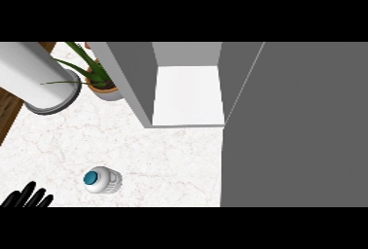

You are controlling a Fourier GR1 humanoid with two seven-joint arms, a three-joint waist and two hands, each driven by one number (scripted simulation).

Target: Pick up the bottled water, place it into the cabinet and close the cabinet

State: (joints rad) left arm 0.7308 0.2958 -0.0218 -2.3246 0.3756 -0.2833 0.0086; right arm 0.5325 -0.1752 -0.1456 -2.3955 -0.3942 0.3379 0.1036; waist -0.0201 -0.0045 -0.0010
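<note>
The bottled water (pixel 102 180) stands upright on the white marble counter (pixel 165 160), seen from above as a clear ribbed bottle with a blue cap. My left hand (pixel 27 197) rests open at the lower left edge, fingers up, a short way left of the bottle and apart from it. The grey cabinet (pixel 187 92) stands at the back of the counter with a white shelf inside. Its door (pixel 295 126) is swung open and fills the right side of the view. My right hand does not show.
A large white cylinder (pixel 36 78) with a grey rim lies at the upper left. A potted green plant (pixel 97 78) stands beside the cabinet's left wall. A wooden strip (pixel 7 112) borders the counter's left edge.
</note>
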